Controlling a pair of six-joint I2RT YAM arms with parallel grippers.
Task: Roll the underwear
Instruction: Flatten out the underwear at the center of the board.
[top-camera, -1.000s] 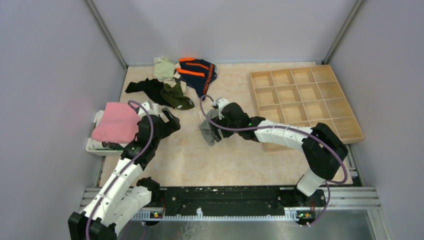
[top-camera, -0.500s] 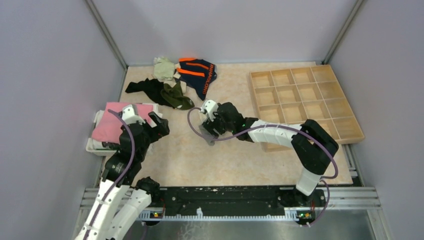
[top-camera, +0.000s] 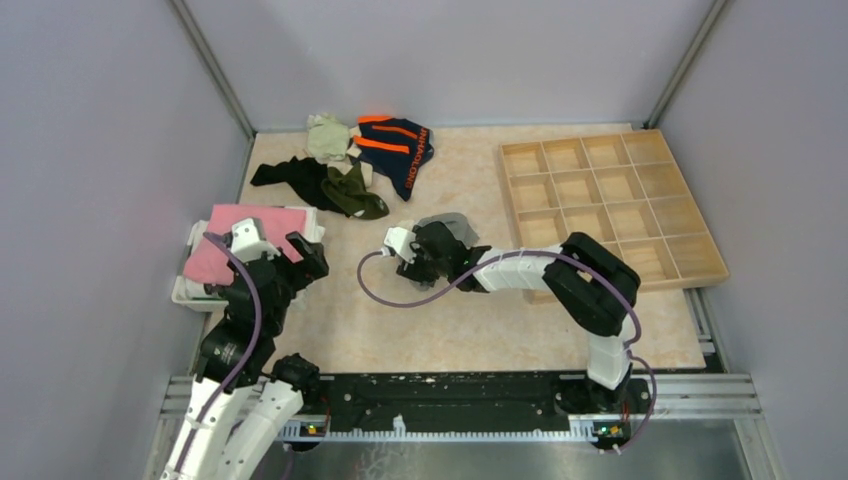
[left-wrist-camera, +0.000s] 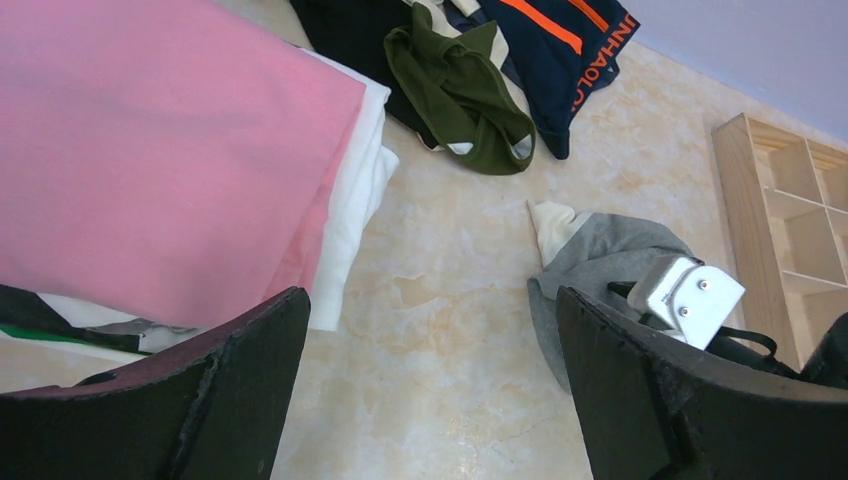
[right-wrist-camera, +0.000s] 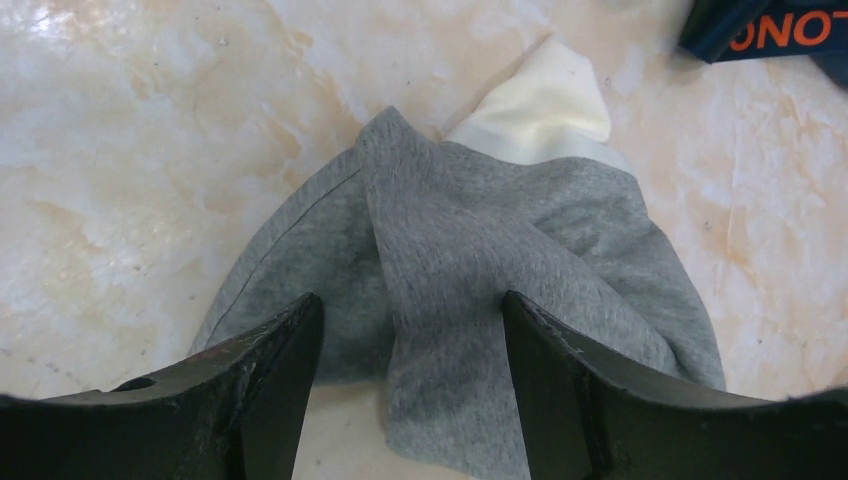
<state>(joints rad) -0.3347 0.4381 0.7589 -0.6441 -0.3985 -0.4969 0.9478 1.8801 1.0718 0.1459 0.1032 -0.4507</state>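
Note:
The grey underwear lies crumpled on the table mid-scene, with a cream waistband corner showing. My right gripper is low over its near edge, open, with a raised fold of the fabric between its fingers. My left gripper hangs open and empty above bare table beside the pink cloth. More underwear sits at the back left: a navy pair with orange stripes, an olive green pair and a dark pair.
The folded pink cloth rests on a white bin at the left edge. A wooden compartment tray stands at the right. A pale cloth lies at the back by the pile. Grey walls enclose the table.
The right gripper moved left and down; the grey underwear still lies on the table, and the jaws have narrowed. The left arm drew back toward the pink cloth.

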